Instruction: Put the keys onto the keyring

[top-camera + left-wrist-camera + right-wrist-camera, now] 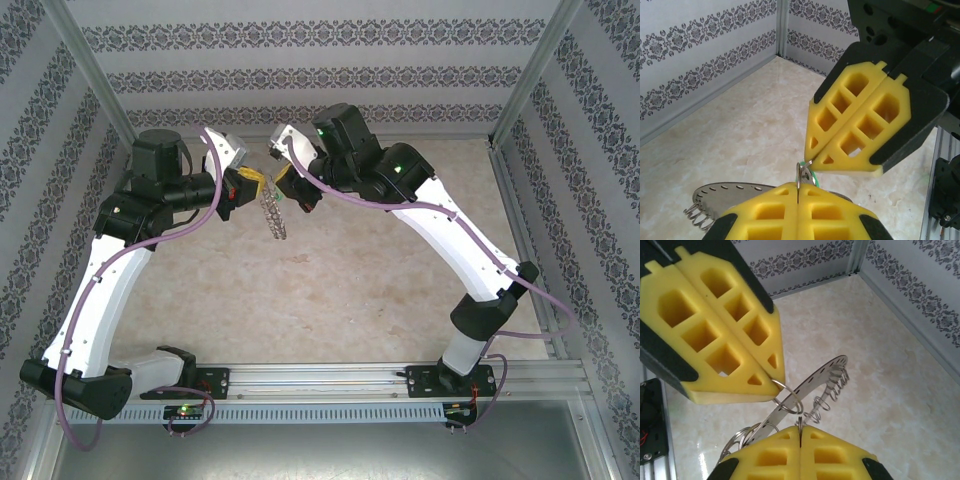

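Both grippers meet tip to tip above the back of the table. My left gripper (798,189) is shut on a small split ring that carries the keyring; the key's green head (816,181) peeks out behind that ring. In the right wrist view this split ring (788,397) threads through the keyring (821,374), a flat grey metal band with holes and small wire coils along its edge. My right gripper (800,430) is shut on a thin wire ring at its tips, right beside the band. From above, the keyring (276,217) hangs below the two grippers.
Beige marbled tabletop (360,290) lies below, walled by patterned panels. An aluminium rail (400,385) with both arm bases runs along the near edge. More loose rings (742,435) hang on the band near my right fingers.
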`<state>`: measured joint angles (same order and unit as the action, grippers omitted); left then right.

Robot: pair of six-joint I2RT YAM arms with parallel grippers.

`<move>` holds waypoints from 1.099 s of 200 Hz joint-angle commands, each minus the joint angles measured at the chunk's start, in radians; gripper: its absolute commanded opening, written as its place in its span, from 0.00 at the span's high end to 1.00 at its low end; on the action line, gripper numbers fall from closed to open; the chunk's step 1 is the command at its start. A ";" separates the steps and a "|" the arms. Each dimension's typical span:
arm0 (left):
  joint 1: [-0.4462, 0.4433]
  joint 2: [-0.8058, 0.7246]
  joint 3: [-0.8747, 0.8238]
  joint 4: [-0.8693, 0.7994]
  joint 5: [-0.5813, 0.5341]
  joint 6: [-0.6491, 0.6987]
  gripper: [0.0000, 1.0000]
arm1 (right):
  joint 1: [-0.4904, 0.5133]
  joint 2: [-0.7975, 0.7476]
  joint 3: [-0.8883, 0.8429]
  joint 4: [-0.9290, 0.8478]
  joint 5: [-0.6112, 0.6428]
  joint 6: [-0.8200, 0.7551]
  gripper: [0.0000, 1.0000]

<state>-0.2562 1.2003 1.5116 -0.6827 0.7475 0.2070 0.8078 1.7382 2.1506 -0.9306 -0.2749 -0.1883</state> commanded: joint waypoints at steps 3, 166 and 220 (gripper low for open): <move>-0.014 -0.004 0.042 0.011 0.007 0.022 1.00 | 0.007 -0.009 0.003 0.024 -0.055 0.009 1.00; -0.020 -0.038 0.016 -0.014 -0.010 0.046 1.00 | -0.008 0.035 0.060 0.029 -0.037 0.091 1.00; -0.026 -0.043 0.017 -0.022 -0.014 0.057 1.00 | -0.027 0.093 0.142 -0.042 -0.028 0.117 1.00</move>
<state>-0.2626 1.1847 1.5124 -0.6971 0.7055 0.2340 0.8001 1.8034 2.2471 -0.9424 -0.3233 -0.1013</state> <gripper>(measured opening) 0.043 0.065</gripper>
